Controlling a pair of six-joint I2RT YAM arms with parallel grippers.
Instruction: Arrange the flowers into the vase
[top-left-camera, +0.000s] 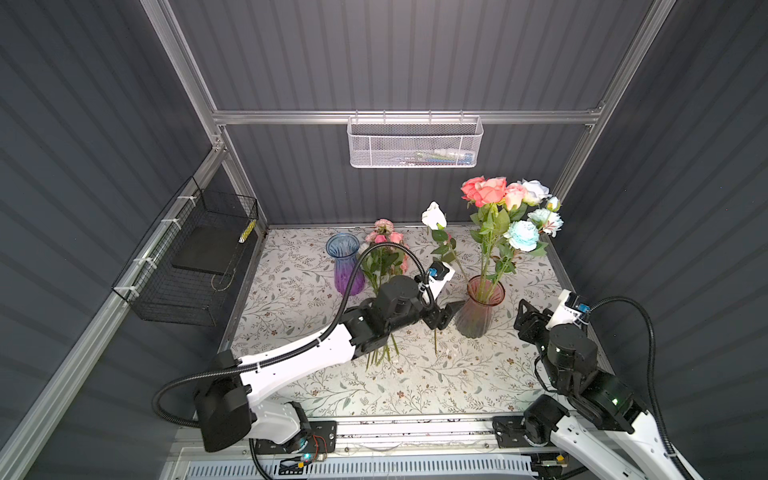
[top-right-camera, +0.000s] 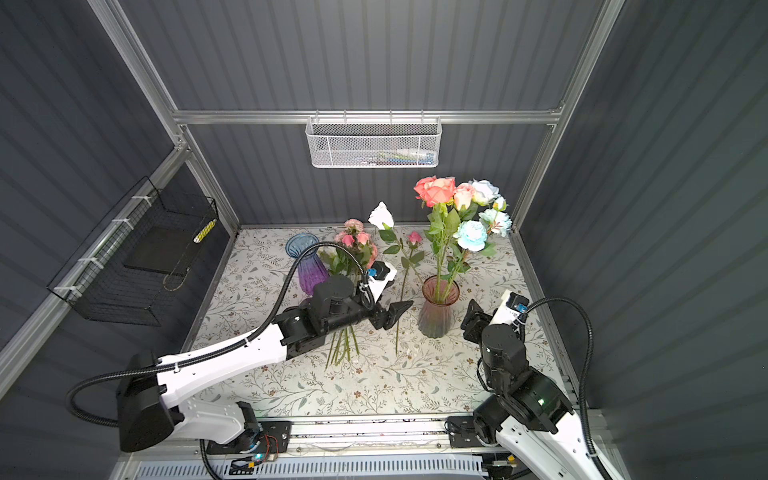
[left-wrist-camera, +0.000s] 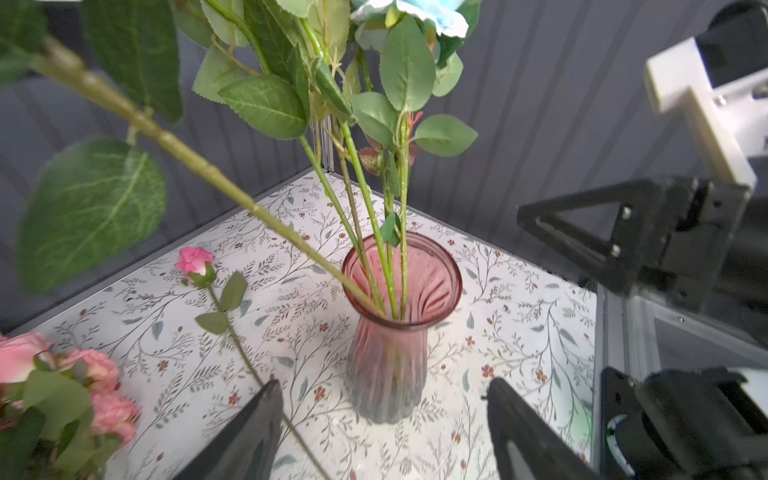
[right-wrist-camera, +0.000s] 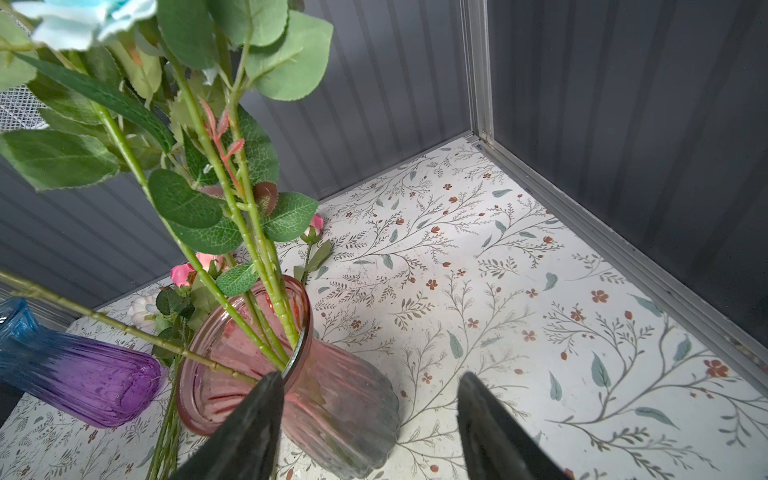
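In both top views a pink glass vase (top-left-camera: 482, 309) (top-right-camera: 438, 309) stands right of the table's middle, holding coral, pink, white and pale blue flowers (top-left-camera: 505, 203) (top-right-camera: 455, 203). A white rose (top-left-camera: 434, 215) (top-right-camera: 380, 215) leans out of its mouth to the left. My left gripper (top-left-camera: 445, 315) (left-wrist-camera: 384, 384) is open just left of the vase, with nothing between its fingers. My right gripper (top-left-camera: 524, 318) (right-wrist-camera: 370, 376) is open close to the vase's right side. One pink rose (top-right-camera: 414, 237) (left-wrist-camera: 193, 262) and a bunch of pink flowers (top-left-camera: 384, 239) lie on the table, the bunch partly under my left arm.
A blue and purple vase (top-left-camera: 345, 266) stands at the back left of the floral table (top-left-camera: 415, 386). A white mesh basket (top-left-camera: 415, 141) hangs on the back rail. A black wire basket (top-left-camera: 187, 257) hangs on the left wall. Walls close in the table's back and right edges.
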